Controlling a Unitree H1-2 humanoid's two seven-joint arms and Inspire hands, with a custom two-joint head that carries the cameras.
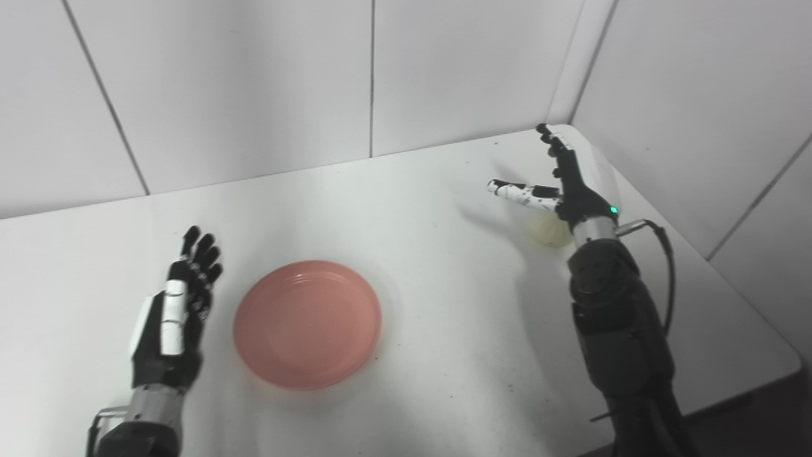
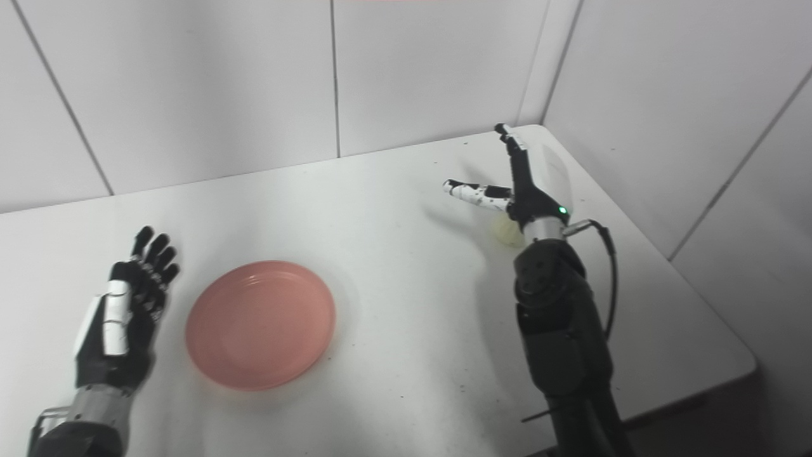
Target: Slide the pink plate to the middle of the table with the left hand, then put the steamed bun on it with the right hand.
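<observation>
The pink plate [image 1: 307, 322] lies flat on the white table [image 1: 412, 209], left of the middle and near the front. My left hand [image 1: 179, 303] rests open just left of the plate, fingers straight, a small gap from its rim. The steamed bun [image 1: 549, 230], pale and round, sits at the right side of the table. My right hand [image 1: 561, 184] hovers over the bun, open, thumb spread to the left and fingers stretched toward the far corner. The wrist hides part of the bun.
White tiled walls close the table at the back and right. The table's rounded right edge [image 1: 755, 330] runs close to my right forearm [image 1: 618, 330]. A black cable [image 1: 666, 266] loops off the right wrist.
</observation>
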